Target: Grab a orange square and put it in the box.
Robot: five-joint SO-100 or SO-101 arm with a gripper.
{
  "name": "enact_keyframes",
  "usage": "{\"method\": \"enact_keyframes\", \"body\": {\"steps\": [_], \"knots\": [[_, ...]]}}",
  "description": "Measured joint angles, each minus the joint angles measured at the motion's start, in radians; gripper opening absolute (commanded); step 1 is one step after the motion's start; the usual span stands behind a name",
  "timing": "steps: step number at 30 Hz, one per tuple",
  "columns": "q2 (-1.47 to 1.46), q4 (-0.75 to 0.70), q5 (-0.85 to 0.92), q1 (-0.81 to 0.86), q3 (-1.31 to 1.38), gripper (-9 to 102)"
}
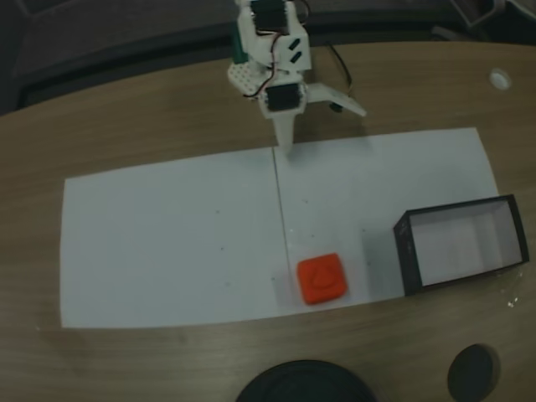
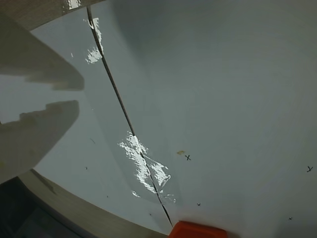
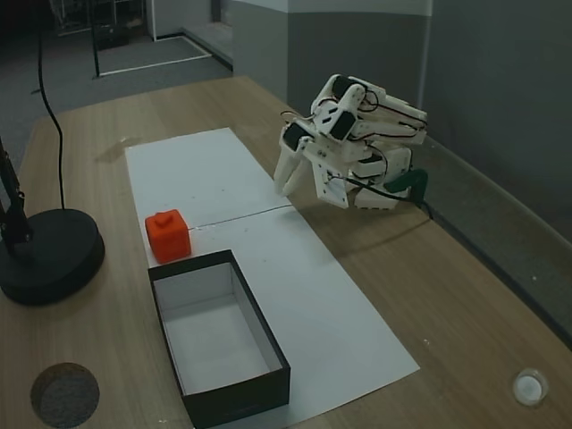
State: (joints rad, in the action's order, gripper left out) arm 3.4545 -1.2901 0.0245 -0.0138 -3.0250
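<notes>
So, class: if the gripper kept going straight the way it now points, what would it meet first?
Most likely the white paper. The gripper points down at the sheet near its seam, well short of the orange square. Depth is unclear, so the exact spot is a guess.
</notes>
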Motion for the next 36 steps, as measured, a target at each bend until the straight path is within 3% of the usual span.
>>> {"method": "enact_keyframes", "body": {"steps": [24, 26, 33, 36], "knots": [[0.0, 0.0, 0.0, 0.0, 0.0, 0], [0.0, 0.049, 0.0, 0.0, 0.0, 0], [-0.003, 0.278, 0.0, -0.097, 0.153, 22], [-0.012, 0.293, -0.008, -0.19, 0.242, 24]]}}
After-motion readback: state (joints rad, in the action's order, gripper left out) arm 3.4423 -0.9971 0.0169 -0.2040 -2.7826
